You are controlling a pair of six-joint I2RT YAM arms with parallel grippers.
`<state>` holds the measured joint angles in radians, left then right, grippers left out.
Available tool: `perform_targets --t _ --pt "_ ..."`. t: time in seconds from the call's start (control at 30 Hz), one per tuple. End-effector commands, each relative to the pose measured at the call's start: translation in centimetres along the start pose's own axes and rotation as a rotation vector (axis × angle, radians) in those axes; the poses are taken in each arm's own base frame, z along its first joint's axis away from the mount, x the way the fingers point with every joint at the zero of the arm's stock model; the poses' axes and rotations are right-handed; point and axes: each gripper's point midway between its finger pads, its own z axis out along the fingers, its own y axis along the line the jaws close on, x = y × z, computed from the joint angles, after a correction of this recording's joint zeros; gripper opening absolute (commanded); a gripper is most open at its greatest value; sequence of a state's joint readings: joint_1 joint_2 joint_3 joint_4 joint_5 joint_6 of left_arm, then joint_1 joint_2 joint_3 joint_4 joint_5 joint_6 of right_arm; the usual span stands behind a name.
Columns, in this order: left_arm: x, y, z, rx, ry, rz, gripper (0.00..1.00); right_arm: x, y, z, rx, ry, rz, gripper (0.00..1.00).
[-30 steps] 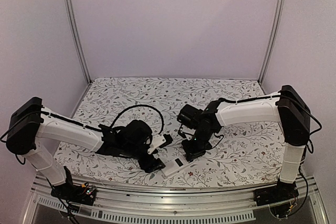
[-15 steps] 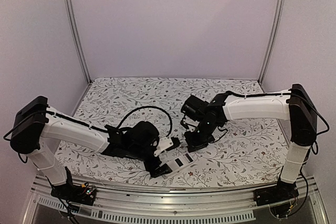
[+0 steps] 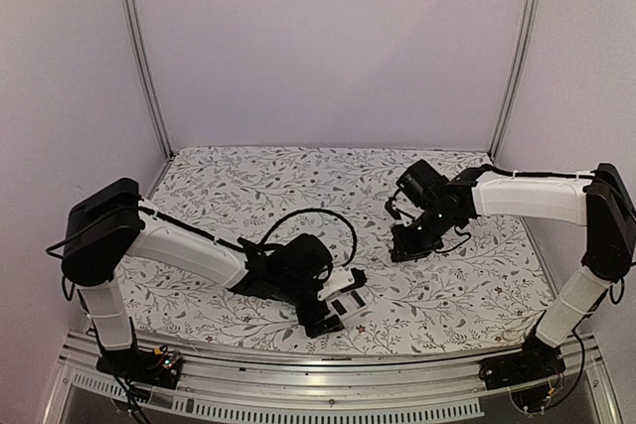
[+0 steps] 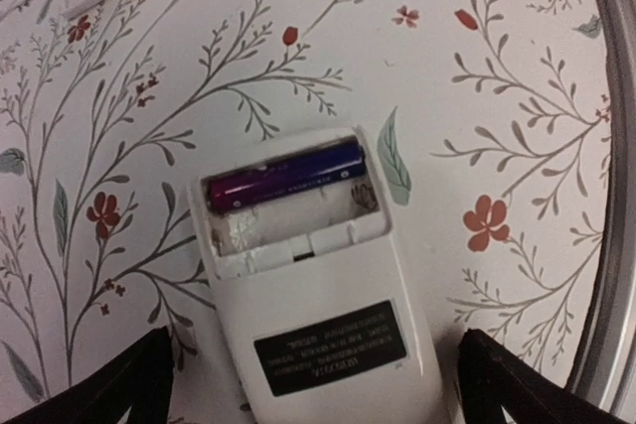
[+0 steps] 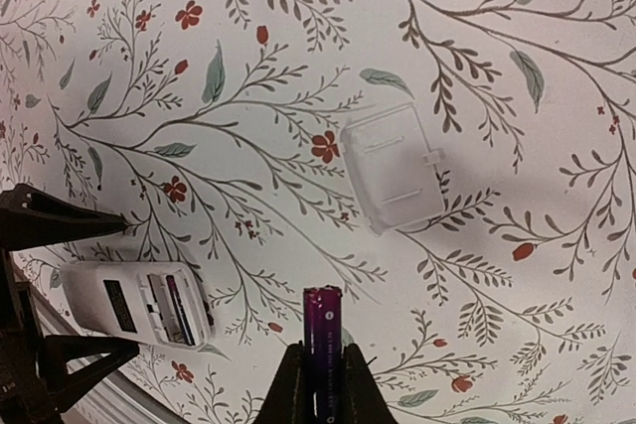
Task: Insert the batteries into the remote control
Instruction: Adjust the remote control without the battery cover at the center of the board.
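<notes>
Floral cloth (image 4: 497,67); white remote (image 4: 318,315) back-up, one seemingly purple battery (image 4: 288,174) seated; left jaws apart, right jaws clamping another battery (image 5: 322,345).

Black label (image 4: 329,350) on the remote control's (image 4: 318,285) white back, pale print — too blurred to read

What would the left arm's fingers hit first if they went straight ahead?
Most likely the remote control, lying back-up between the left arm's open fingers; their tips would touch the flowered table cover beside it, though depth is unclear.
</notes>
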<state>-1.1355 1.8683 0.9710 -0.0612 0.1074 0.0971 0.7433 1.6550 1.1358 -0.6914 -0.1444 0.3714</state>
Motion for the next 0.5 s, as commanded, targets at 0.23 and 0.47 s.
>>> perform_targets --t 0.23,0.47 --pt "3.2 -1.2 1.0 0.049 0.104 0.141 0.66 -1.2 -0.9 0.0 -0.042 -0.068 -0.093 0.00" --pt "5.2 -2.6 -0.1 0.142 0.166 0.234 0.56 -0.9 -1.3 -0.4 -0.055 -0.088 -0.100 0.00"
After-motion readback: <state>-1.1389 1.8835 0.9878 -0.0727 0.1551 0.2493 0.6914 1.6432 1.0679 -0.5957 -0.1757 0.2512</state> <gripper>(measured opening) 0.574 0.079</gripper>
